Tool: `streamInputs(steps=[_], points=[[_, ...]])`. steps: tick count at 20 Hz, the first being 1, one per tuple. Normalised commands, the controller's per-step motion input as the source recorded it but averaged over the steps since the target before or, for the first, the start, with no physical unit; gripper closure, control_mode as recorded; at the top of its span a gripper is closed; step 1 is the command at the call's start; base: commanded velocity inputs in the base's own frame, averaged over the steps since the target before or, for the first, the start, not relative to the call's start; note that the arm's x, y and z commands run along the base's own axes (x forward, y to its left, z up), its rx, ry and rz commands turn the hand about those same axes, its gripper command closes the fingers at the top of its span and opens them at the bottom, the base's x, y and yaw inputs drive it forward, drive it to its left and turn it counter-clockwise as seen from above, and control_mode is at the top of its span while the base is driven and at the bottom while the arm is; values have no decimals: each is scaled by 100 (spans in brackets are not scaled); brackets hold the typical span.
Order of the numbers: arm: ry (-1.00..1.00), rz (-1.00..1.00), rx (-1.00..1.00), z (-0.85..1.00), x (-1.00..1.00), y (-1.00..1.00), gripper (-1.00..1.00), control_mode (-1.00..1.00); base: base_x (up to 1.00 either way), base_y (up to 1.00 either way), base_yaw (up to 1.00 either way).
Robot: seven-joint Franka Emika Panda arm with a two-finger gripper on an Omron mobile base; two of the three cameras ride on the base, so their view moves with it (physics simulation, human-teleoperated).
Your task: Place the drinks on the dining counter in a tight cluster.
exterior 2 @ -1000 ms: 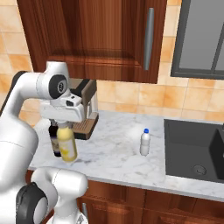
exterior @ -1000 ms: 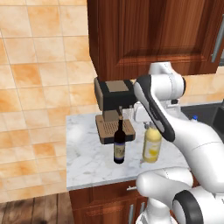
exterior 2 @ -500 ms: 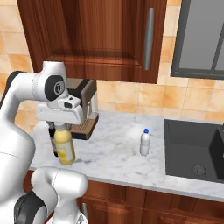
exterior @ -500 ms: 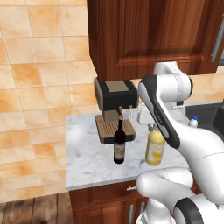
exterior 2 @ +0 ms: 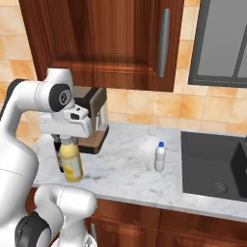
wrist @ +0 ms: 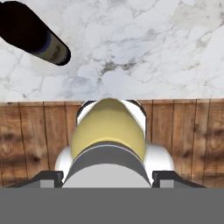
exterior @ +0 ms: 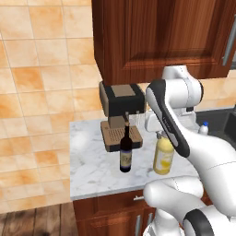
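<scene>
My gripper [exterior: 159, 132] [exterior 2: 67, 140] [wrist: 109, 176] hangs over the front of a small marble counter [exterior: 92, 170], shut on the neck of the yellow juice bottle [exterior: 163, 157] [exterior 2: 71, 164] [wrist: 108, 127], which stands upright under it. I cannot tell whether its base touches the counter. The dark wine bottle [exterior: 125, 152] [wrist: 35, 35] stands just left of it, in front of the coffee machine. The small white bottle with a blue cap [exterior 2: 159, 157] [exterior: 203, 129] stands apart to the right. The dining counter is out of view.
A black coffee machine [exterior: 122, 110] [exterior 2: 94, 120] stands at the back of the counter under a dark wooden wall cabinet [exterior: 156, 41]. A dark sink [exterior 2: 217, 166] lies to the right. The wooden floor [wrist: 30, 140] lies below the counter's front edge.
The juice bottle has shifted slightly right and toward the counter's front together with my hand. The wine bottle and the white bottle have stayed put.
</scene>
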Motion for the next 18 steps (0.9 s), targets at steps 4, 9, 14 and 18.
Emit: streamInputs(steps=[4,9,14,18], points=[[0,0,0,0,0,0,100,100,-47,5,9],[0,0,0,0,0,0,100,100,-48,12,52],[0,0,0,0,0,0,100,100,-29,18,83],[0,0,0,0,0,0,100,100,-15,21,95]])
